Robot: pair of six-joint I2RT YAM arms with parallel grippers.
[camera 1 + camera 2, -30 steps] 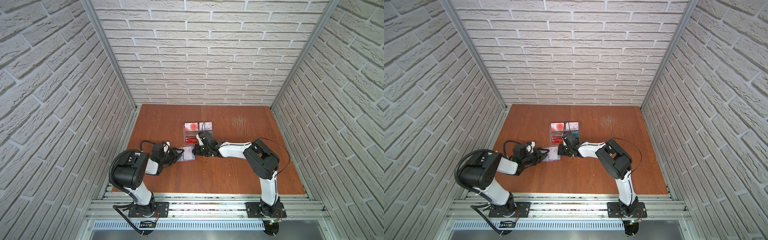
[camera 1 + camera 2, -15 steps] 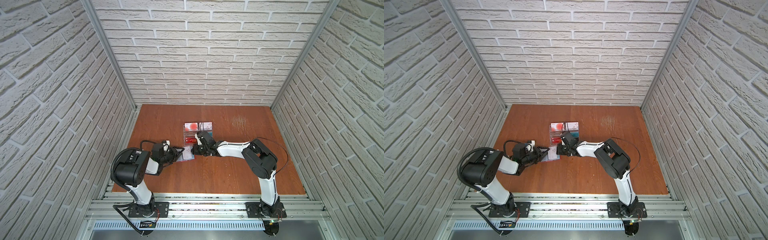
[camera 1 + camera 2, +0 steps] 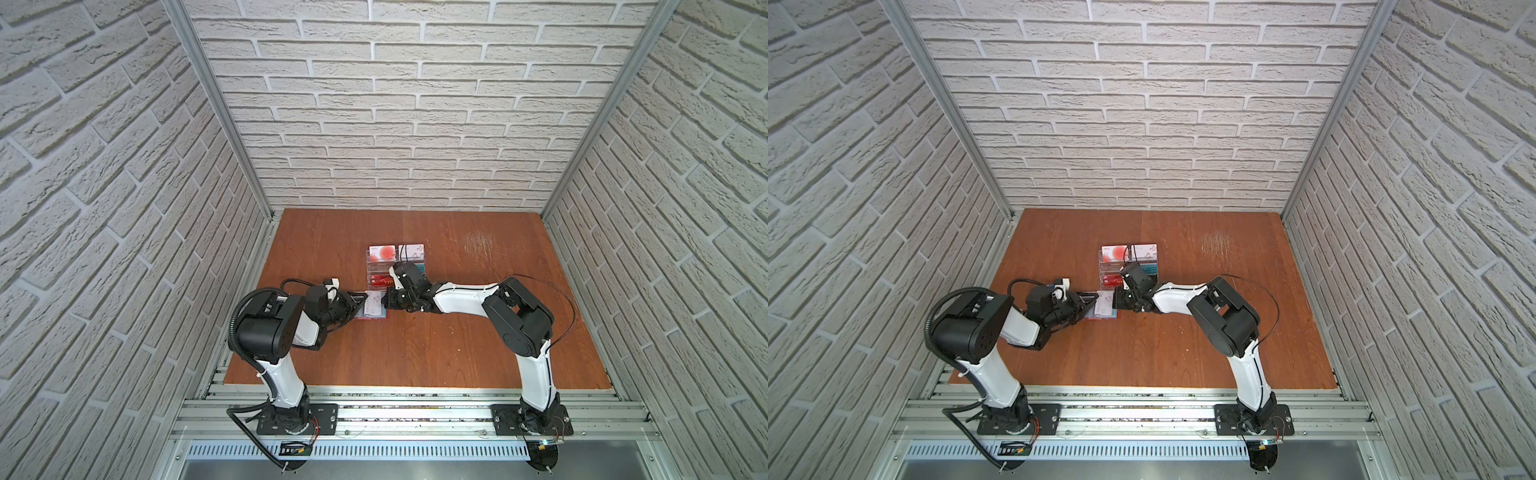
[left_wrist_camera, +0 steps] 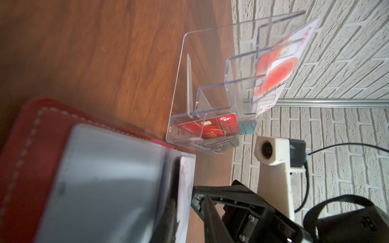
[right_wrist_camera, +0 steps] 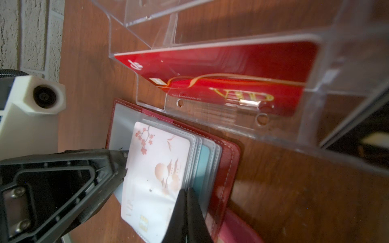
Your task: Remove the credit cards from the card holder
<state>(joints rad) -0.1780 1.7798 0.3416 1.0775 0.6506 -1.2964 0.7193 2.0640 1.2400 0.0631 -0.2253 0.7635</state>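
Observation:
The red card holder (image 3: pixel 376 316) (image 5: pixel 228 160) lies open on the table in front of a clear rack. A white card with blossom marks (image 5: pixel 155 168) sticks partway out of its top sleeve, and a teal card (image 5: pixel 199 168) shows in a sleeve beneath. My left gripper (image 3: pixel 360 303) (image 4: pixel 183 199) straddles the white card's free edge. Its jaws are narrow, and a slit of table shows between the card and one finger (image 4: pixel 210 210). My right gripper (image 3: pixel 386 302) (image 5: pixel 187 195) is shut, with its tips resting on the clear sleeves beside the white card.
The clear acrylic tiered rack (image 3: pixel 395 266) (image 4: pixel 181 84) stands just behind the holder. It holds a red VIP card (image 5: pixel 231 69) low down and a white card with red circles (image 4: pixel 273 73) higher up. Brick walls close in three sides.
My left gripper's jaws have narrowed around the white card's edge. The right gripper stays shut on the holder's sleeves, and both arms have barely moved.

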